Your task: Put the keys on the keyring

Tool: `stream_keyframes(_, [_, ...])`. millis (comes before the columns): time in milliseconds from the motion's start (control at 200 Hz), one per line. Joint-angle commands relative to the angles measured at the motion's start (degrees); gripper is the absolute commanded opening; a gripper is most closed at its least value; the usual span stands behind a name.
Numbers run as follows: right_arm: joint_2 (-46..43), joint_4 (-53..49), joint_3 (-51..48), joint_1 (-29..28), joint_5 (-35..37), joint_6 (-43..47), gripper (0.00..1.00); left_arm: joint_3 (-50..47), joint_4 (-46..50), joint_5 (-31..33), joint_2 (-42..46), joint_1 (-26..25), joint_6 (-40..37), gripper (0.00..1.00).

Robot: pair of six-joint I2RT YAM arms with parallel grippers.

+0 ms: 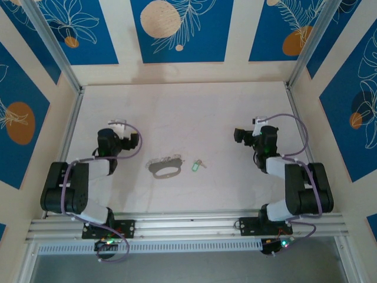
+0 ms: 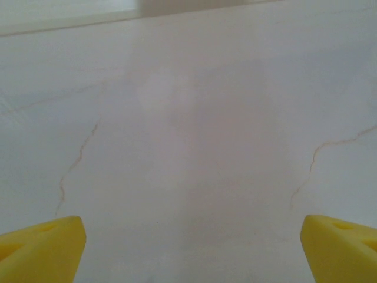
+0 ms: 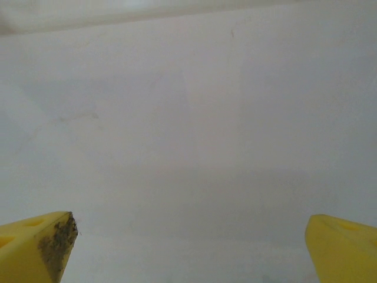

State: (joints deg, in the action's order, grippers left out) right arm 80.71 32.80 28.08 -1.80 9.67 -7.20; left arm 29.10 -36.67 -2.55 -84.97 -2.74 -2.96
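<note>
Down at the bottom edge of the overhead view, the ribbed aluminium rail (image 1: 188,223) runs across the frame. Both black-and-white arms are bolted to it, the left arm (image 1: 70,191) in the lower left and the right arm (image 1: 300,191) in the lower right. Each one folds up toward mid-height of the frame, with purple cables (image 1: 136,144) looping around the wrists.

On to the claws. The left gripper (image 2: 191,247) is released, its yellow wedge-shaped fingertips (image 2: 41,247) parked in the two bottom corners of the left wrist view with bare tabletop between them. Same story for the right gripper (image 3: 191,247), spread wide and holding nothing (its lower-left yellow tip (image 3: 56,247) carries a dark smudge of grime).

Between the arms, just below centre of the overhead view, the thin grey oval keyring (image 1: 165,170) lies flat on the pale pinkish-white table (image 1: 188,112). A fringe of small silvery pieces (image 1: 166,160) runs along its upper edge. Just to its right, apart from it by a sliver of table, lies the tiny silvery key with a pale mint-green head (image 1: 196,166). Both grippers are well apart from the pair, one off to the left, one off to the right.

Hairline cracks (image 2: 73,168) wander over the tabletop in the left wrist view. Farther up, the table ends at cream walls, with blue leaf-print panels (image 1: 177,29) and orange discs across the top of the frame.
</note>
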Motion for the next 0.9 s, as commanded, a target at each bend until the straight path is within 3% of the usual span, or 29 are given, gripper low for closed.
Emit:
stream_keyframes(0, [-5.95,-12.91,5.51,-0.51,-0.23,-2.45,1.00,4.69,10.69,-0.26,3.98,0.55,0.69,0.94])
stream_keyframes(115, [-9.92,-20.27,8.48,-1.03,-4.99,-7.58,1.00,8.00,16.13,-0.70,7.72,0.55,5.76,0.94])
stream_keyframes(245, [-11.58,-28.31,12.43,-4.62,-10.02,-10.92,0.97,11.67,21.51,-9.87,11.44,0.42,12.99,0.86])
stream_keyframes(540, [-7.07,-43.42,18.04,-21.25,-11.09,-12.73,0.88,9.33,30.93,-19.42,22.02,-3.11,30.74,0.77])
stream_keyframes(710, [-3.14,-43.14,17.65,-26.76,-13.79,-16.38,0.84,6.27,41.14,-19.17,27.99,-6.88,34.29,0.73])
stream_keyframes(895, [3.13,-41.40,18.72,-29.15,-16.37,-18.61,0.77,1.06,45.79,-16.49,31.55,-12.84,39.16,0.69])
